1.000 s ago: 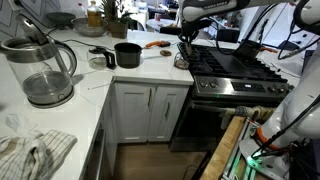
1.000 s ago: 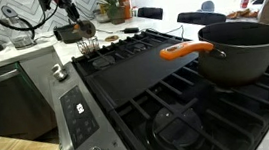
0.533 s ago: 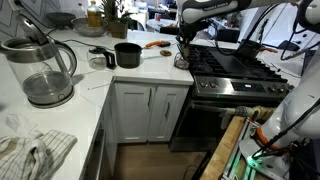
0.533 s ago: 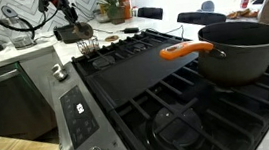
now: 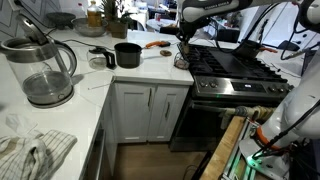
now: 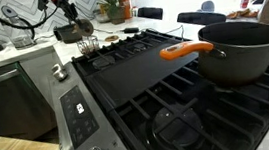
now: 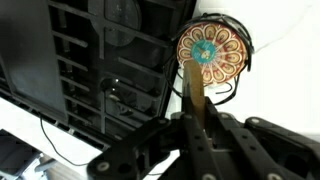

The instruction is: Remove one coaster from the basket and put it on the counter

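Coaster pinched edge-on in closed claw, above basket at one o'clock; not yet set on worktop.

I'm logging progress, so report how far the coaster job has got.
Done: the gripper is shut on one coaster, seen edge-on in the wrist view and apparently lifted out of the basket. In hand: the held coaster hangs over the basket, where a patterned coaster lies. Left: move over the white counter, set the coaster down and release.
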Robot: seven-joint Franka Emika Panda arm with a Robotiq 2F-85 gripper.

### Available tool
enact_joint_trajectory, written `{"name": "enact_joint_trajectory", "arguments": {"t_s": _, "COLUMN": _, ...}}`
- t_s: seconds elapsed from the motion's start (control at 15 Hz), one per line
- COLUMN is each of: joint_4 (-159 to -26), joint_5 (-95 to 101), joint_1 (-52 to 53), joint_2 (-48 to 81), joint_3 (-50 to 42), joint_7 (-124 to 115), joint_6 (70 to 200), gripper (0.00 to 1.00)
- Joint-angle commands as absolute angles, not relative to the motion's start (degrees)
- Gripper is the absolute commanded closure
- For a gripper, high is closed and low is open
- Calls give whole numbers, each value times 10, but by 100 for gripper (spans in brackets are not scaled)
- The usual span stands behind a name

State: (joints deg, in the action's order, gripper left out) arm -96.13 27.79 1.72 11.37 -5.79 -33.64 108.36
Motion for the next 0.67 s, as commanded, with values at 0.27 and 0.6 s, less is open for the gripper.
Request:
{"name": "enact_joint_trajectory", "arguments": {"t_s": 0.27, "joint_4": -871, "joint_5": 437, "joint_1": 39, "joint_2": 155, "joint_3": -45, "joint_7": -243, "joint_6": 1078, "gripper": 97}}
{"name": "enact_joint_trajectory", "arguments": {"t_s": 0.6, "joint_4": -833, "joint_5": 488, "joint_1": 34, "joint_2": 214, "joint_3": -40, "joint_7": -173, "joint_6": 1114, "gripper": 97}}
